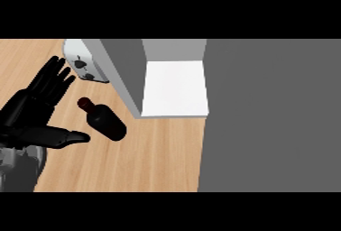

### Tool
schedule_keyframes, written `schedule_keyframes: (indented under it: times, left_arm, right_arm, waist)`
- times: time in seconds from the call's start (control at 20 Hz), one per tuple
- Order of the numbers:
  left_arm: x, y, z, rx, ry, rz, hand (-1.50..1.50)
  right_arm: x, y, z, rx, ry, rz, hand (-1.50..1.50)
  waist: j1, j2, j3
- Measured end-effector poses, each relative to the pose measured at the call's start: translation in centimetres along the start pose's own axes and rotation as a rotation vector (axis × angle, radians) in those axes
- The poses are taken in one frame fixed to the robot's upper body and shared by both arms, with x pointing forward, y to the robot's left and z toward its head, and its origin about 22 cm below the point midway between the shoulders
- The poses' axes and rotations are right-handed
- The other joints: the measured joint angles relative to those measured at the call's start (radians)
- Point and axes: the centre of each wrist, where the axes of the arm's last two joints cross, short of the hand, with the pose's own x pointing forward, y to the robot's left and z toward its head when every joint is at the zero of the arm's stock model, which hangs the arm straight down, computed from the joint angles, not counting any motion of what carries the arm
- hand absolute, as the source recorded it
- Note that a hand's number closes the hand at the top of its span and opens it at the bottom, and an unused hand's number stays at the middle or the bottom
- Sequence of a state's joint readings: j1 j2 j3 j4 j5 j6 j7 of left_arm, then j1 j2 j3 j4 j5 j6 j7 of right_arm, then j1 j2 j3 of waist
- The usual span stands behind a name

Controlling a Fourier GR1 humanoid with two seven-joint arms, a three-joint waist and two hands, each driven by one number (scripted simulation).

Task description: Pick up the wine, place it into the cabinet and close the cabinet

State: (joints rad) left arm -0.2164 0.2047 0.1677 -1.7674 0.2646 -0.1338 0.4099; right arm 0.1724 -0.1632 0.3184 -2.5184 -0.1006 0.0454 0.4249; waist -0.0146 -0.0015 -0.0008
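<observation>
A dark wine bottle [105,119] with a red cap stands upright on the wooden counter [133,158], neck pointing up. The cabinet [174,88] stands just right of it, its white floor showing and its grey door [123,72] swung open toward the bottle. My left hand [33,113] is open at the left edge, fingers straight and pointing up, thumb stretched toward the bottle without touching it. My right hand is nowhere in the view.
A silver toaster [85,65] sits at the back of the counter, left of the cabinet door. A broad grey surface [273,117] fills the right side of the view.
</observation>
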Motion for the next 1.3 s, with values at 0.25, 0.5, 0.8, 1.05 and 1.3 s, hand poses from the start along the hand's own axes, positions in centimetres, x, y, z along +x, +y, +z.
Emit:
schedule_keyframes:
  times: [0.25, 0.5, 0.8, 1.05, 1.3]
  left_arm:
    - [-2.3, 0.9, -0.7, 0.002, 0.026, -0.007, -1.50]
    - [-4.8, 0.9, -1.3, 0.008, 0.044, -0.014, -1.50]
    - [-7.7, 2.2, -2.2, 0.032, 0.070, -0.029, -1.50]
    - [-9.9, 2.8, -2.5, 0.034, 0.098, -0.032, -1.50]
    - [-12.2, 3.4, -2.9, 0.031, 0.121, -0.023, -1.50]
  right_arm:
    - [0.2, 0.1, -0.1, 0.001, 0.009, -0.003, -1.50]
    - [0.3, 0.1, -0.3, -0.004, -0.002, -0.002, -1.50]
    - [0.5, -0.1, -0.4, -0.010, 0.005, 0.013, -1.50]
    - [0.5, 0.2, -0.3, 0.001, 0.011, -0.001, -1.50]
    - [0.5, 0.1, -0.3, 0.008, 0.018, 0.009, -1.50]
  waist:
    - [-0.004, 0.000, 0.000]
    - [-0.004, 0.000, 0.000]
    - [-0.008, 0.001, 0.000]
    - [-0.010, 0.000, 0.000]
    - [-0.012, 0.001, 0.000]
